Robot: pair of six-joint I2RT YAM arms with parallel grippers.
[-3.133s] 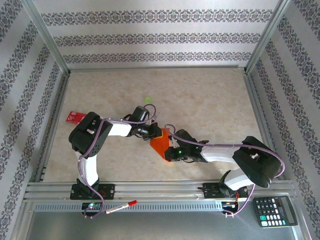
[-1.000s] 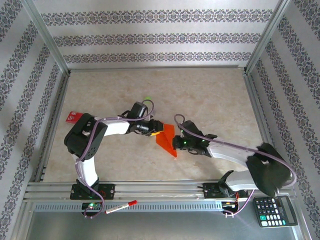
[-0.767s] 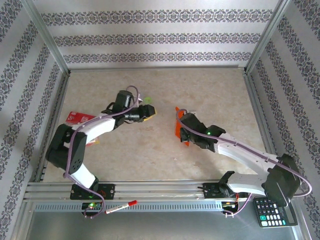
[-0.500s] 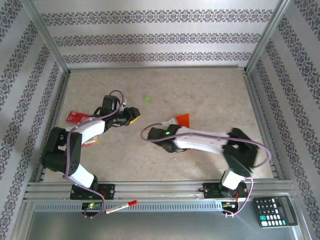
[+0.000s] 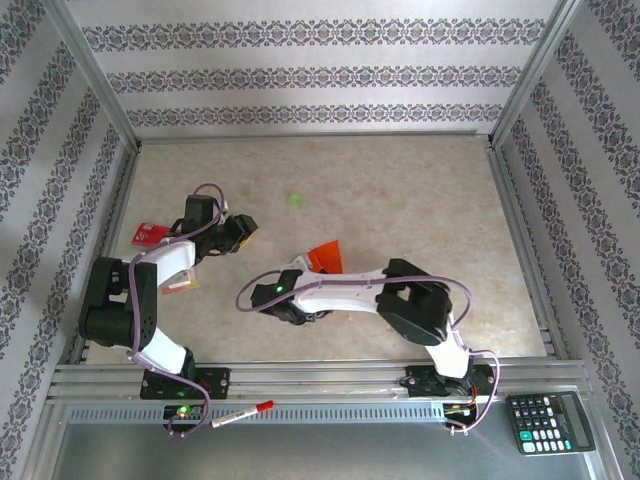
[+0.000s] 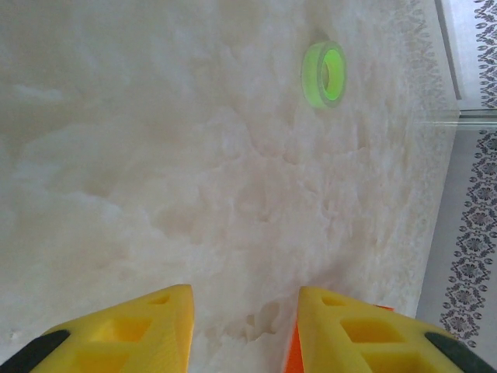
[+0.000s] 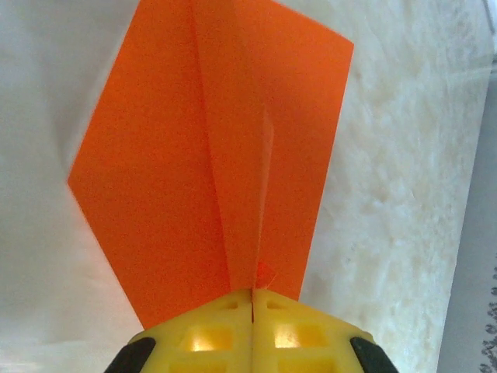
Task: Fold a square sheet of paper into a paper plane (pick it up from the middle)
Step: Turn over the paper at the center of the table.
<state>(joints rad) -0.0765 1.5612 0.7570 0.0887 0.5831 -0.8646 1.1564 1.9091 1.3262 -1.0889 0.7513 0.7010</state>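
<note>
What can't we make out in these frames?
- Orange paper, top view: right arm covers its near part.
- Same paper, right wrist view: pinched end hidden inside the shut right gripper.
- Red card, top view: print too small to read.
- Orange sliver, left wrist view: mostly behind a finger of the left gripper, cut by the bottom edge.

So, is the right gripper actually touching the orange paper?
Touching. The right wrist view shows the right gripper shut on the orange paper at its crease.
</note>
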